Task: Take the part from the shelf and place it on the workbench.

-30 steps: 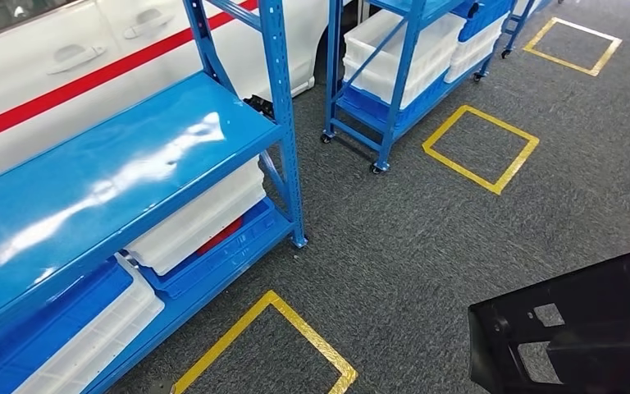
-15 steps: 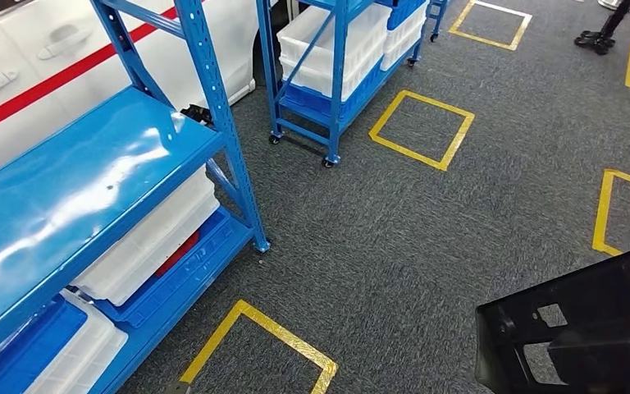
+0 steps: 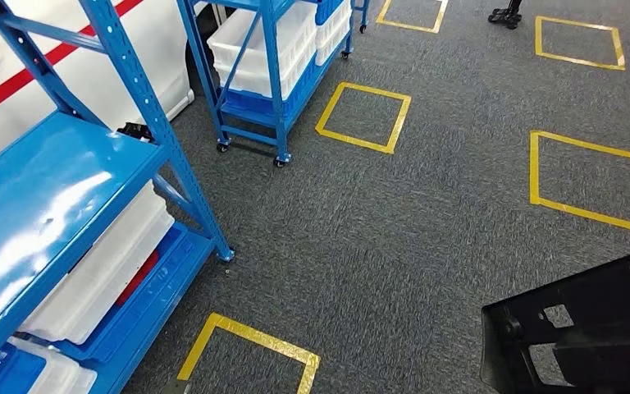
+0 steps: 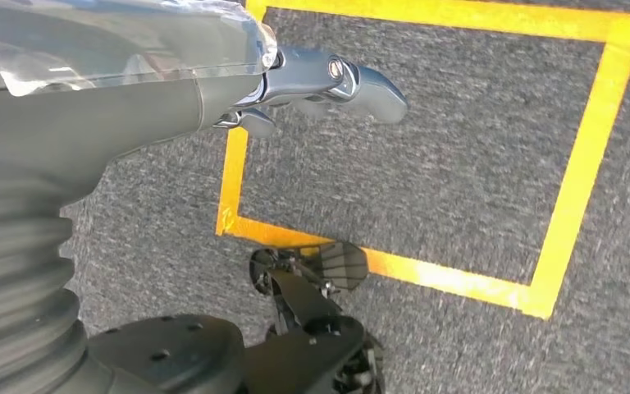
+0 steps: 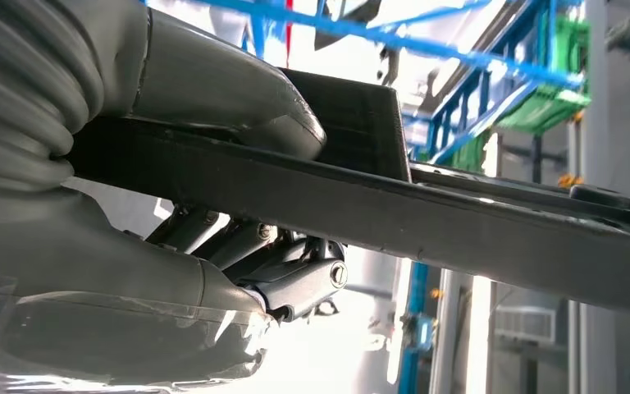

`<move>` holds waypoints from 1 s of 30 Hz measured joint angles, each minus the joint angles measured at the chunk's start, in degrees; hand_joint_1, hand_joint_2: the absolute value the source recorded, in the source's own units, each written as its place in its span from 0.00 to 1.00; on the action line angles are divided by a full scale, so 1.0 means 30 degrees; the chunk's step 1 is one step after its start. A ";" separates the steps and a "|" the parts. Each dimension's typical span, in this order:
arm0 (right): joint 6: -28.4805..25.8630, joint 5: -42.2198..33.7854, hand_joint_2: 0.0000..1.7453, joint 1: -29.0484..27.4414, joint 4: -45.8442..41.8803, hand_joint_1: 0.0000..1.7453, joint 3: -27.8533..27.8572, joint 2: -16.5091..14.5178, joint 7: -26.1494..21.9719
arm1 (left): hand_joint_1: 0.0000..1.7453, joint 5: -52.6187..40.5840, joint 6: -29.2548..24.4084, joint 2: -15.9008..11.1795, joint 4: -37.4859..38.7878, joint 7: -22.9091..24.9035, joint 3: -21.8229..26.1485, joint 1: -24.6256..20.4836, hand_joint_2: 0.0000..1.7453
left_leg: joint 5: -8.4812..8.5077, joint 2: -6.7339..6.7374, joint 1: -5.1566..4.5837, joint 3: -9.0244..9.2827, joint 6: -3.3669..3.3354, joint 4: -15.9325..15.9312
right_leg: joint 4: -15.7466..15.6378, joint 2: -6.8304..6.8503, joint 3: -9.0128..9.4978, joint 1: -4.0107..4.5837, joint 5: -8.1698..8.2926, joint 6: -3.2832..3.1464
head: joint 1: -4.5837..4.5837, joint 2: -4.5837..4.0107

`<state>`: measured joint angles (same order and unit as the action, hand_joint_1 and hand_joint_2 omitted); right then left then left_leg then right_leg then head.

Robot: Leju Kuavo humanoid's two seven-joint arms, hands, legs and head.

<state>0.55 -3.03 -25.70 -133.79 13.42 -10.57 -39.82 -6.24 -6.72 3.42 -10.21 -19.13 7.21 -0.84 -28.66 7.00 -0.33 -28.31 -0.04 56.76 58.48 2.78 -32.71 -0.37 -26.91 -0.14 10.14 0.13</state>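
1. My right hand (image 5: 238,246) grips the black part (image 3: 574,328), thumb over its edge and fingers (image 5: 295,283) curled beneath; it sits near right, above the grey carpet (image 3: 426,238).
2. My left hand (image 4: 312,90) hangs over a yellow tape square (image 4: 574,189), fingers loosely extended, holding nothing.
3. The blue shelf (image 3: 41,205) stands at left.

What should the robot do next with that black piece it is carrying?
Probably keep carrying and turning until a workbench comes into view. The right robot hand grips the black part, thumb on one face, fingers on the other, so picking is done. The head view shows carpet, blue shelves and yellow floor squares, so there is nowhere to set it down.
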 joint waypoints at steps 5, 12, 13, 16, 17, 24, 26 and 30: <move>0.0144 0.0200 1.00 0.0019 -0.0117 1.00 0.0007 -0.0277 -0.0009 | 0.00 0.0004 -0.0069 0.0009 0.0000 0.0070 -0.0091 -0.0056 1.00 | -0.1993 -0.1870 0.0231 -0.1354 0.0409 0.3225 | -0.0224 -0.1015 -0.0085 -0.0152 0.0293 -0.0484 | 0.0004 0.0000; 0.0159 0.0268 1.00 0.0062 -0.0102 1.00 0.0007 -0.0332 0.0004 | 0.00 0.0031 -0.0076 -0.0020 0.0000 0.0104 -0.0102 0.0125 1.00 | -0.0086 -0.3545 0.0325 -0.0828 0.0249 0.1367 | 0.0000 -0.2907 -0.0191 -0.0101 0.0360 -0.0359 | 0.0003 -0.0002; 0.0148 0.0286 1.00 0.0075 -0.0107 1.00 0.0007 -0.0332 0.0002 | 0.00 0.0029 -0.0076 -0.0031 0.0000 0.0111 -0.0102 0.0109 1.00 | 0.0120 -0.3975 0.0330 -0.0572 0.0184 0.0635 | 0.0043 -0.3139 -0.0284 -0.0118 0.0388 -0.0239 | 0.0002 -0.0003; 0.0120 0.0369 1.00 0.0054 -0.0135 1.00 0.0007 -0.0335 0.0006 | 0.00 0.0018 -0.0076 -0.0027 0.0000 0.0155 -0.0102 0.0011 1.00 | 0.0187 -0.3727 0.0306 -0.0437 -0.0098 0.0212 | 0.0090 -0.3691 -0.0553 -0.0210 0.0552 0.0169 | 0.0002 0.0000; 0.0106 0.0413 1.00 0.0050 -0.0148 1.00 0.0007 -0.0337 0.0004 | 0.00 0.0015 -0.0075 -0.0018 0.0000 0.0166 -0.0102 0.0008 1.00 | 0.0274 -0.3450 0.0325 -0.0392 -0.0234 0.0113 | 0.0343 -0.3386 -0.0712 -0.0169 0.0438 0.0244 | -0.0002 0.0000; -0.0065 0.0838 1.00 0.0314 -0.0235 1.00 0.0002 -0.0326 0.0004 | 0.00 -0.0056 0.0047 -0.0004 0.0000 0.0172 -0.0104 0.0131 1.00 | 0.0392 -0.1317 0.0170 -0.0445 -0.0546 -0.0064 | 0.4870 -0.0999 -0.2751 -0.0241 -0.1614 0.0505 | -0.0022 -0.0001; -0.0173 0.1020 1.00 0.0354 -0.0350 1.00 0.0002 -0.0312 0.0002 | 0.00 -0.0142 0.0058 0.0015 0.0000 0.0150 -0.0107 0.0105 1.00 | 0.0302 -0.0849 0.0155 -0.0381 -0.0426 -0.0019 | 0.2377 -0.0309 -0.1289 -0.0280 -0.0557 0.0513 | -0.0022 0.0002; -0.0386 0.1308 1.00 0.0524 -0.0561 1.00 0.0000 -0.0264 0.0002 | 0.00 -0.0295 0.0055 0.0027 0.0000 0.0095 -0.0113 0.0083 1.00 | 0.0035 -0.0084 -0.0016 -0.0185 -0.0021 0.0104 | 0.0116 0.0452 -0.0069 -0.0022 -0.0068 0.0081 | -0.0013 -0.0002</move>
<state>-0.61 0.90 -24.13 -135.47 13.42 -11.36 -39.82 -7.13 -6.56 3.50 -10.21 -18.84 6.87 -0.59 -28.56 6.74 -0.38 -28.87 -0.11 57.07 58.82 4.14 -32.92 -0.43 -27.11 0.11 10.10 0.12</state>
